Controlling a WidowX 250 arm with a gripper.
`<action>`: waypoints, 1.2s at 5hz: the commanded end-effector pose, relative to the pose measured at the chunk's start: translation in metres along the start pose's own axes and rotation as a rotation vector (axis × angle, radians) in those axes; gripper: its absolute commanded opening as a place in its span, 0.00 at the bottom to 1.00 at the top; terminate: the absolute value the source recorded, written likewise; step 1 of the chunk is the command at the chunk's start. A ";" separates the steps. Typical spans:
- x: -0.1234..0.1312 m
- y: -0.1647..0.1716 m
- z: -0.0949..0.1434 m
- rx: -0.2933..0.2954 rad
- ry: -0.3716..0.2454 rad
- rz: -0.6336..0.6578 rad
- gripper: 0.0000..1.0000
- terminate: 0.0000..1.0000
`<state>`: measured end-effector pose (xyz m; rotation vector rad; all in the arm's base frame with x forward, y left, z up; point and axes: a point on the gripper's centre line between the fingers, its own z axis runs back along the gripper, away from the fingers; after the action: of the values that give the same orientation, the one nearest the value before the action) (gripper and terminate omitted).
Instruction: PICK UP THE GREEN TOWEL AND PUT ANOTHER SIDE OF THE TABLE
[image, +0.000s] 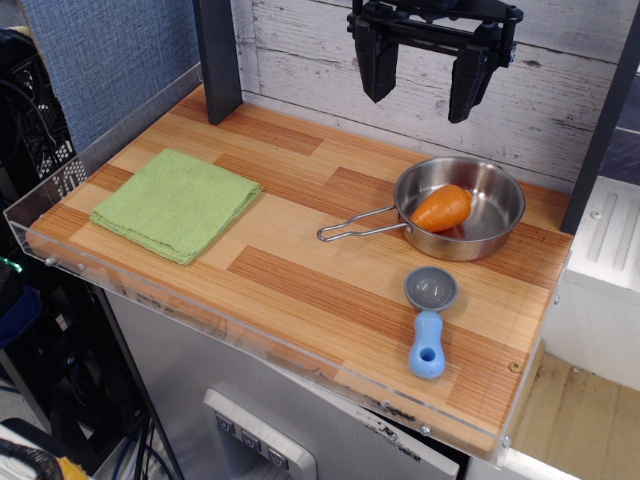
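Note:
The green towel (177, 203) lies flat and folded on the left part of the table (300, 270), near the front left corner. My gripper (421, 90) hangs high above the back of the table, over the area just behind the steel pan. Its two black fingers are spread apart and hold nothing. It is far to the right of the towel and well above it.
A steel pan (470, 212) with a wire handle stands at the right, holding an orange carrot-like piece (442, 208). A blue-handled grey scoop (430, 318) lies in front of it. A dark post (218, 60) rises at the back left. A clear acrylic rim (60, 180) edges the table.

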<state>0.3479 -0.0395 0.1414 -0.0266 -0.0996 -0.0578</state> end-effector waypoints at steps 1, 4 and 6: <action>0.000 0.000 0.000 0.000 0.000 0.000 1.00 0.00; -0.066 0.090 0.000 -0.051 0.006 0.021 1.00 0.00; -0.083 0.132 0.013 0.041 -0.047 0.092 1.00 0.00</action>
<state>0.2727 0.0985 0.1292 -0.0057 -0.1003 0.0394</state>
